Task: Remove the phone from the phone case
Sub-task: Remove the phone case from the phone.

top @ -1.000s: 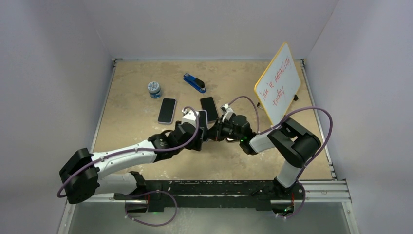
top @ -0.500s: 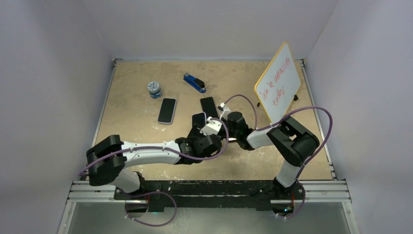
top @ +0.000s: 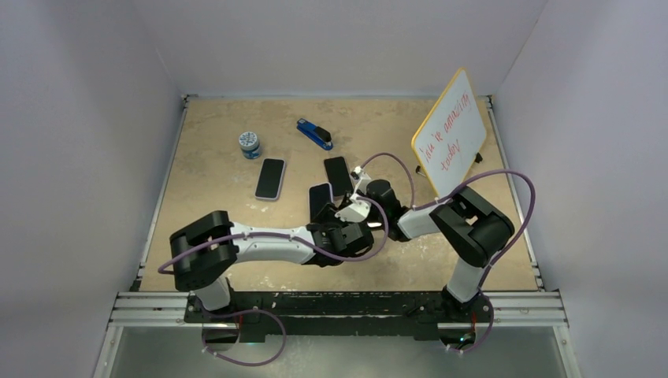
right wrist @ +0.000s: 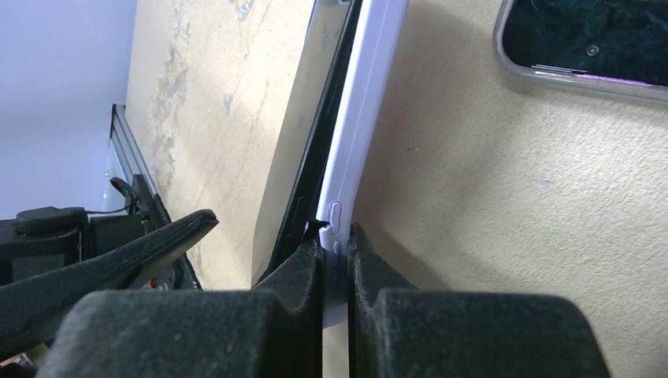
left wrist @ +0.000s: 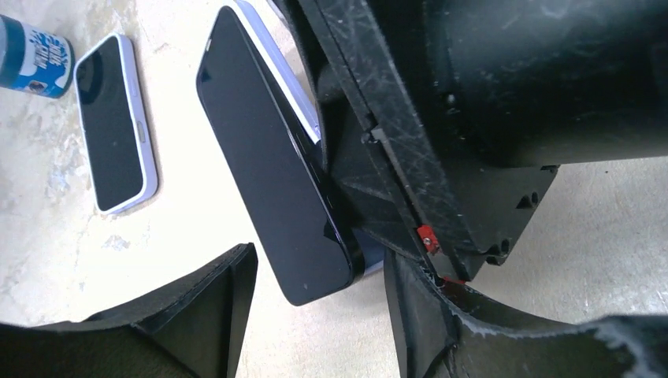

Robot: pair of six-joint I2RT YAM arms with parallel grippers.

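Jaws: right jaws clamped on the phone case [right wrist: 361,118] rim; left jaws apart, flanking the phone [left wrist: 268,173], probably stiff and slick, so grip its edges.

a black slab phone [left wrist: 272,173] is seen tilted partly out of a white plastic phone case [right wrist: 366,102] near the middle of the tan table [top: 228,134]. the case's edge is pinched by the right hand [right wrist: 335,252], set just right of it. the phone's near end is straddled, untouched, by the left hand [left wrist: 319,272]. to the left a white-cased phone [top: 270,179] is laid; just behind, a clear-cased black phone [top: 339,175]. farther back a blue-lidded jar [top: 250,144] and a blue stapler [top: 315,134] are set, and at the right a yellow-framed whiteboard [top: 450,134] is propped.
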